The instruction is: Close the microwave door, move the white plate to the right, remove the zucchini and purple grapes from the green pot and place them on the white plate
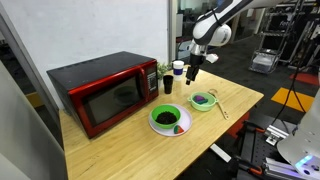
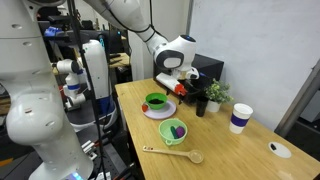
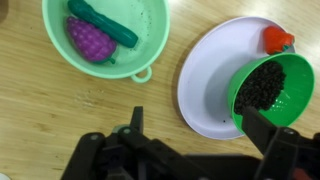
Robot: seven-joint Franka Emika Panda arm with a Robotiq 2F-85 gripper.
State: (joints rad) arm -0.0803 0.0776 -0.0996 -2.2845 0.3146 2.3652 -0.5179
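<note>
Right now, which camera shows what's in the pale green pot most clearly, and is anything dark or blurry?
Wrist view: sharp, evenly lit, grapes and zucchini clear in the pot; the gripper along the bottom edge is a dark silhouette. In both exterior views the pot is tiny, its contents just soft smudges.

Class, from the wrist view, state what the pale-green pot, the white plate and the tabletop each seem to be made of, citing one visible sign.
Green pot: probably plastic, matte, uniform colour with a moulded loop at the rim.
White plate: plastic or ceramic, smooth with a faint sheen; cannot tell which.
Tabletop: wood or wood veneer, pale, with grain lines.
</note>
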